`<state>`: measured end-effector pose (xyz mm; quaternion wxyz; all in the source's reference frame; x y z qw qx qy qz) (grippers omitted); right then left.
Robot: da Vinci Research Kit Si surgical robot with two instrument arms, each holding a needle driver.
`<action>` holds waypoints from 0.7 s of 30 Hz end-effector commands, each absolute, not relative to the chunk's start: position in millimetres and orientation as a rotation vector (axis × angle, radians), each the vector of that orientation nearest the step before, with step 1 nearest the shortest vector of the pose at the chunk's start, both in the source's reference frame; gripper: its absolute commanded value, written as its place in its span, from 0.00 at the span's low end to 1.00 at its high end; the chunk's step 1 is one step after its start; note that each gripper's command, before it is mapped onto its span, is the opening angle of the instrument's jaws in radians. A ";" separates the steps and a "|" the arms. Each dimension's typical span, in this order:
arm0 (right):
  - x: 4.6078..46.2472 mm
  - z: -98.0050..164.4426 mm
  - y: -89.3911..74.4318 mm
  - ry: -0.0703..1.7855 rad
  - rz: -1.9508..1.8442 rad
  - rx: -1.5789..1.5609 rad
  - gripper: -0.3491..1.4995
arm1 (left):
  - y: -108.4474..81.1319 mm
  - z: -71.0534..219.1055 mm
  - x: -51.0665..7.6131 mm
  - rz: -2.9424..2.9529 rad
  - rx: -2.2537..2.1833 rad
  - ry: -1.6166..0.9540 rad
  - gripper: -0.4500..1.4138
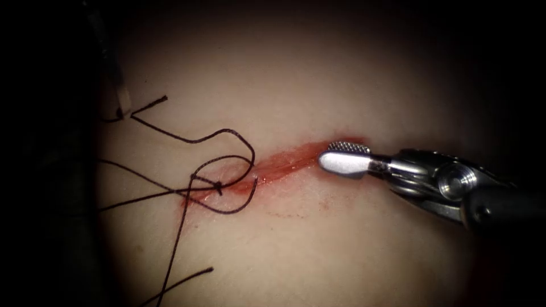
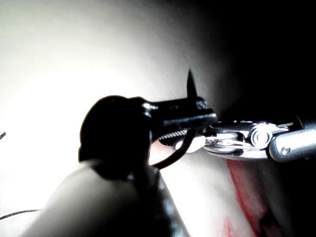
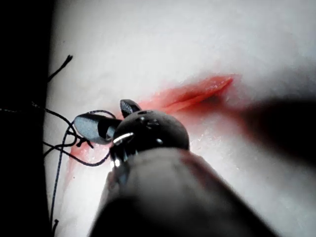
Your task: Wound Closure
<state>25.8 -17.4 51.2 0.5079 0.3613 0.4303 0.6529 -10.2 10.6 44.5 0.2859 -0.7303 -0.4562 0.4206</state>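
The tissue [image 1: 318, 250] carries a red cut [image 1: 284, 163] that runs up to the right. Dark thread [image 1: 227, 133] loops over the cut's left end, where a knot [image 1: 218, 185] sits. My right tool [image 1: 328, 154] lies at the right end of the cut, jaws open and holding nothing; the right wrist view shows those jaws [image 3: 101, 114] spread above the tissue. In the left wrist view my left tool [image 2: 207, 118] is shut on the curved needle [image 2: 190, 84] near mid-curve, with the point up and free of the tissue. The right tool [image 2: 247, 140] lies just beyond it.
Loose thread tails [image 1: 187, 278] trail across the tissue left of the cut, towards the dark left edge. Red fluid [image 1: 267, 170] stains the cut's margins. Another thread end [image 1: 151, 105] lies at the upper left.
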 end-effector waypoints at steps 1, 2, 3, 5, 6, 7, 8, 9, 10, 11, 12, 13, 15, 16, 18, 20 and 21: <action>28.6 51.7 -19.2 1.024 1.555 0.916 0.38 | 10.6 45.1 -10.5 1.129 -1.952 -1.221 0.00; 28.6 51.7 -19.2 1.024 1.555 0.916 0.38 | 10.6 45.1 -10.5 1.129 -1.952 -1.221 0.00; 29.6 52.0 -20.2 1.021 1.541 0.929 0.35 | 10.7 45.2 -10.5 1.129 -1.950 -1.219 0.00; 31.5 53.2 -21.4 1.021 1.538 0.924 0.37 | 10.7 45.2 -10.5 1.128 -1.949 -1.216 0.00; 31.9 53.5 -21.6 1.021 1.542 0.923 0.38 | 10.7 45.2 -10.5 1.128 -1.949 -1.216 0.00; 32.5 54.4 -22.0 1.016 1.563 0.931 0.41 | 10.7 45.2 -10.5 1.128 -1.949 -1.216 0.00; 32.5 54.8 -22.3 1.012 1.575 0.939 0.41 | 10.7 45.2 -10.5 1.127 -1.948 -1.214 0.00; 32.6 55.1 -22.5 1.010 1.581 0.943 0.40 | 10.7 45.1 -10.5 1.127 -1.948 -1.214 0.00; 32.6 55.4 -22.8 1.014 1.579 0.941 0.38 | 10.7 45.1 -10.5 1.133 -1.950 -1.209 0.00; 32.8 56.1 -23.2 1.008 1.574 0.931 0.38 | 10.7 45.1 -10.5 1.133 -1.950 -1.209 0.00; 32.9 56.4 -23.3 1.009 1.573 0.928 0.38 | 10.7 45.1 -10.5 1.133 -1.950 -1.209 0.00; 33.1 56.7 -23.4 1.011 1.573 0.924 0.40 | 10.7 45.1 -10.5 1.133 -1.950 -1.209 0.00; 33.1 57.2 -23.1 1.012 1.575 0.920 0.51 | 10.7 45.1 -10.5 1.133 -1.950 -1.209 0.00; 33.0 57.1 -23.0 1.012 1.576 0.921 0.53 | 10.7 45.1 -10.5 1.133 -1.950 -1.209 0.00; 32.5 56.8 -23.0 1.005 1.576 0.923 0.56 | 10.7 45.1 -10.5 1.136 -1.948 -1.209 0.00; 32.4 56.6 -23.1 1.001 1.574 0.924 0.55 | 10.7 45.1 -10.5 1.136 -1.946 -1.206 0.00; 32.4 56.6 -23.2 1.001 1.574 0.924 0.55 | 10.7 45.1 -10.6 1.136 -1.946 -1.206 0.00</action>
